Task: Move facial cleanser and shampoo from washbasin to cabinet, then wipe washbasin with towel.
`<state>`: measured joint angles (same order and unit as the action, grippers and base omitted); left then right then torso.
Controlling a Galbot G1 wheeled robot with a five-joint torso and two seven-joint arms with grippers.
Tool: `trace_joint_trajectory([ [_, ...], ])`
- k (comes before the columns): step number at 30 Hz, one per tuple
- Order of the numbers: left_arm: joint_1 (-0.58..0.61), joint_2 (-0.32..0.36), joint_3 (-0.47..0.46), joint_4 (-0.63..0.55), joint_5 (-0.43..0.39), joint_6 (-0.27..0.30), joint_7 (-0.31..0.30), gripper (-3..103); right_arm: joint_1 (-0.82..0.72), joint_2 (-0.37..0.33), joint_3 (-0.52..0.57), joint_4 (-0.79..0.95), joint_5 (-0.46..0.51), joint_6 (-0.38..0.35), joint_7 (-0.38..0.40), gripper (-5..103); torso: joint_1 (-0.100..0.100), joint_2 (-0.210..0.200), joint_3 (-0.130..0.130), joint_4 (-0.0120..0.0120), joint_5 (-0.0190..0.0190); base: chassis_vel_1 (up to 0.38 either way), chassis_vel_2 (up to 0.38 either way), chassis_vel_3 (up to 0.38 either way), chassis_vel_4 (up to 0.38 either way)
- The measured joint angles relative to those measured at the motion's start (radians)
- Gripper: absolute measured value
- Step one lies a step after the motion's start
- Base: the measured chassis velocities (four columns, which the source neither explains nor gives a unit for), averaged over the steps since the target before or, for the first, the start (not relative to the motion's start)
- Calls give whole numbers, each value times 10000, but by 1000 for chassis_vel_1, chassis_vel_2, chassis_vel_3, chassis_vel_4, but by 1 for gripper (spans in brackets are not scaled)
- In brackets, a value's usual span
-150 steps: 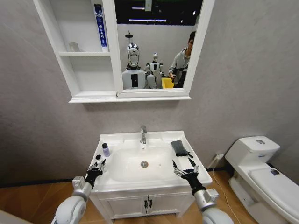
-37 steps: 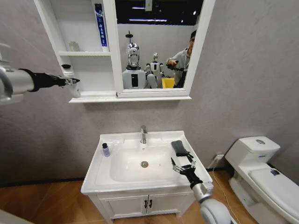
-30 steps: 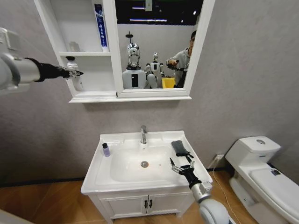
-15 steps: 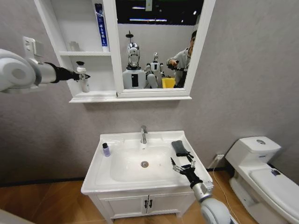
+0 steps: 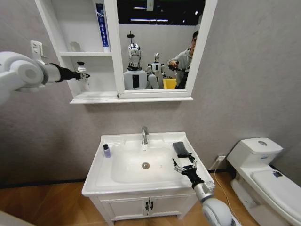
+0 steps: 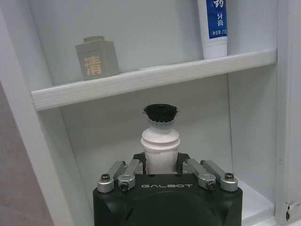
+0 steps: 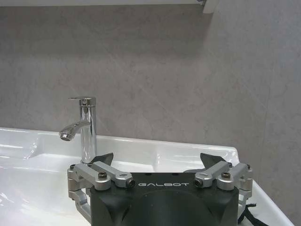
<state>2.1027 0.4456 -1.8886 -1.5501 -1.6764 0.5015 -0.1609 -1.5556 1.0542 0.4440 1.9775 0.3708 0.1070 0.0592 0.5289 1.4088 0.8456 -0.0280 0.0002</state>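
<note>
Jaws of the left gripper clamp a white bottle inside the cabinet, above its lower shelf. Next, we judge: lower, release. Right gripper hangs open at the washbasin right edge, beside the towel.

Glossy white ceramic washbasin, chrome tap — matt grey wall

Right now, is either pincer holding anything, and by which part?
The left pincer grips the white black-capped bottle around its body. The right pincer holds nothing.
</note>
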Motion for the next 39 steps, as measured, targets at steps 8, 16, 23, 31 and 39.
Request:
trace_joint_trajectory([
  [8,924,85,-661,411,191,12,108,31,-1,-104,-55,-40,6,-56,50,100,-1,0,0,5,-3,0,0,0,0],
  [16,1645,272,-1215,650,298,29,129,31,69,-255,-24,-9,77,-114,95,100,0,0,1,2,-1,0,0,0,0],
  [23,1836,320,-1342,714,360,38,127,31,90,-202,-23,-69,75,-114,97,100,-1,0,0,3,0,0,0,0,0],
  [31,2229,375,-1701,846,498,-4,167,28,119,-262,50,-50,104,-113,182,100,-1,0,-1,3,-1,0,0,0,0],
  [39,2155,352,-1655,815,543,190,174,54,116,-302,88,27,145,-115,196,100,0,0,1,2,2,0,0,0,0],
])
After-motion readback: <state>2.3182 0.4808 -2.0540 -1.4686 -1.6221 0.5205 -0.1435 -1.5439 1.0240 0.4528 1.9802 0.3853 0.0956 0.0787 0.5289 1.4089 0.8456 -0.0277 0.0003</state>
